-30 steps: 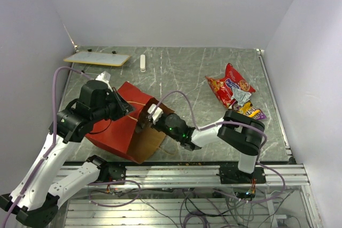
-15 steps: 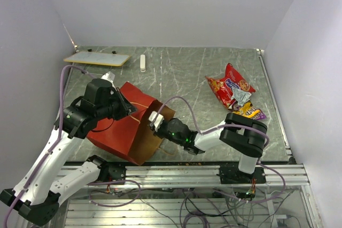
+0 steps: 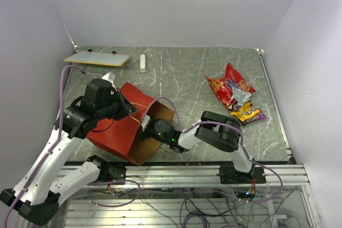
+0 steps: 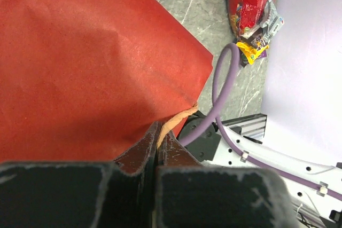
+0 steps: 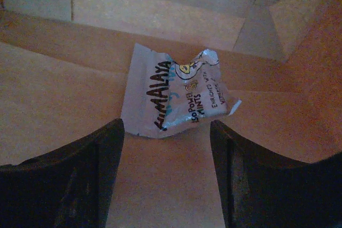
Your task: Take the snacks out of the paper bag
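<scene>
"Where was the paper bag (image 3: pixel 113 130)?"
"Lying on its side. My left gripper (image 4: pixel 156 148) seemed clamped on its cord handle. My right gripper (image 5: pixel 165 134), spread wide inside, faced 1 silver packet (image 5: pixel 173 100) on the floor."

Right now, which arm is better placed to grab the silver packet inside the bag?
Right. The right gripper is inside the paper bag, jaws open, with the silver packet lying just ahead of them. The left gripper is clamped on the bag's cord handle, holding it.
</scene>
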Controlling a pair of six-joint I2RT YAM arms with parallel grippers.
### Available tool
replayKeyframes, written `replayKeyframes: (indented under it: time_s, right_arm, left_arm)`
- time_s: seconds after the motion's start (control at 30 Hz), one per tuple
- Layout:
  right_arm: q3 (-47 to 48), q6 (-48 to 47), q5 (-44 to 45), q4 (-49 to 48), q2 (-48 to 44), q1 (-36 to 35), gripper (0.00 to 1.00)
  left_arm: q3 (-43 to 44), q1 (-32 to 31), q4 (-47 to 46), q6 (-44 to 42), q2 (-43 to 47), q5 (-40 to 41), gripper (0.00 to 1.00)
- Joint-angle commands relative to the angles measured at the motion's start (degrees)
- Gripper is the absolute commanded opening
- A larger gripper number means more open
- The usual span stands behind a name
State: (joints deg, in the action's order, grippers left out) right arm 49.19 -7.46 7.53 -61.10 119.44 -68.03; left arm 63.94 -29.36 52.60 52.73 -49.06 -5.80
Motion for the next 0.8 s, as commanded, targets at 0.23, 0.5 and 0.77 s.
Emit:
replayKeyframes:
  time_s: [0.23, 0.5, 0.77]
  right_arm:
    - [7.7, -6.6, -0.7, -3.3, 5.9, 0.5, 0.76]
    - [15.3, -3.0, -7.5, 3.5, 10.4, 2.6, 0.74]
    - [18.1, -5.3, -2.4, 10.8, 13.1, 1.6, 0.67]
  left_arm:
    - [0.8, -0.2, -0.5, 0.2, 0.8, -1.6, 0.07]
    - [1.0, -0.3, -2.1, 0.5, 0.1, -1.2, 0.07]
    - [0.1, -0.2, -1.8, 1.4, 1.0, 0.0, 0.07]
